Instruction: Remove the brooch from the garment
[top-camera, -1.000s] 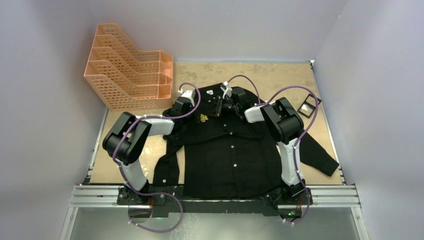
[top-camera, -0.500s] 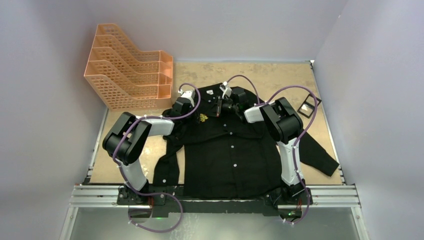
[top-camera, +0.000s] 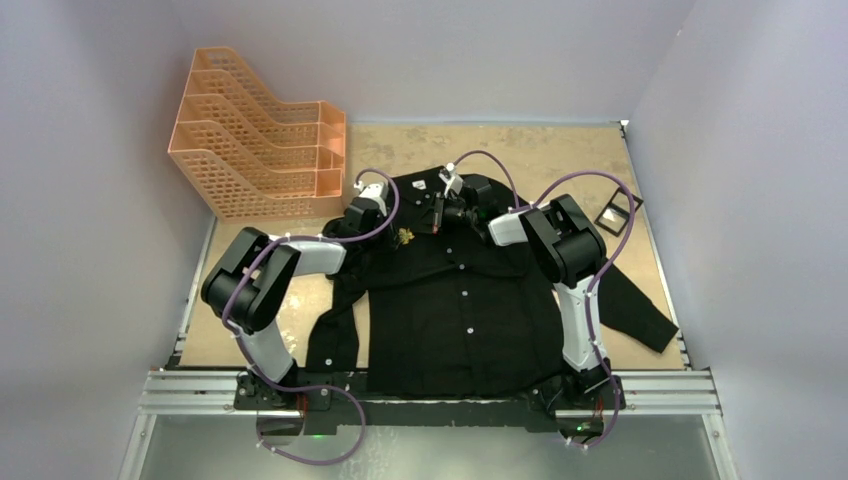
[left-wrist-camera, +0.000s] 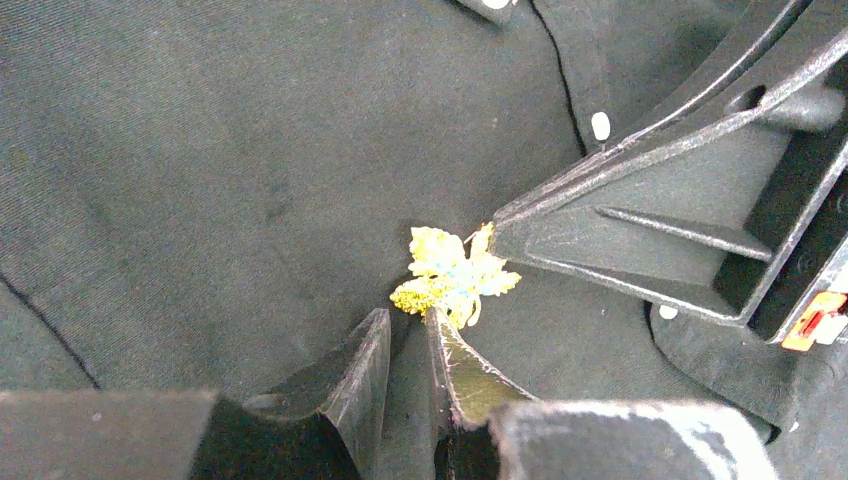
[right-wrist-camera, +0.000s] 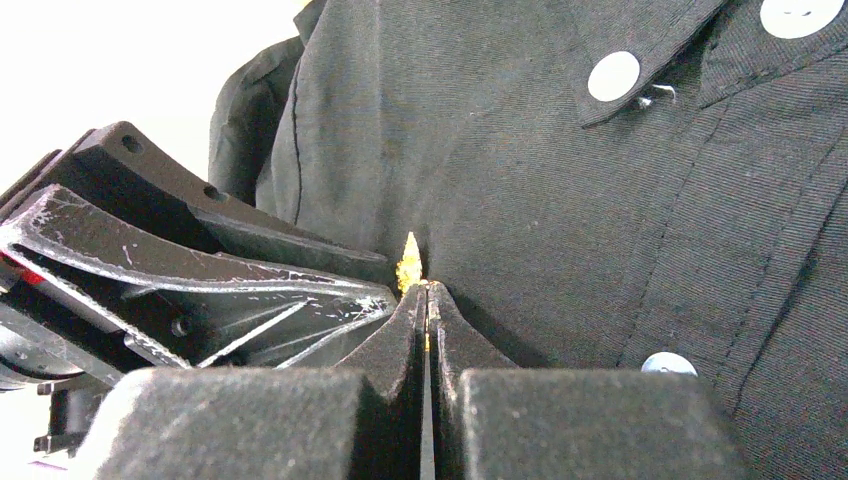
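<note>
The black garment (top-camera: 460, 310) lies flat on the table, collar at the far side. The golden maple-leaf brooch (top-camera: 405, 237) is pinned high on its chest, left of the button line. In the left wrist view my left gripper (left-wrist-camera: 405, 315) sits just below the brooch (left-wrist-camera: 455, 275), its jaws nearly together with a ridge of shirt fabric between them. My right gripper (right-wrist-camera: 427, 288) is shut on the brooch's edge (right-wrist-camera: 410, 262); yellow shows between the pads. Its finger (left-wrist-camera: 620, 225) meets the brooch from the right. In the top view both grippers, left (top-camera: 390, 230) and right (top-camera: 420, 230), meet at the brooch.
An orange file rack (top-camera: 265, 145) stands at the far left of the table (top-camera: 560, 150). A small dark square object (top-camera: 613, 213) lies at the right near the right arm's cable. White buttons (right-wrist-camera: 613, 75) run down the shirt front.
The left arm has shifted a little to the left and the brooch sits slightly further left. The right gripper's jaws look narrower than one second ago.
</note>
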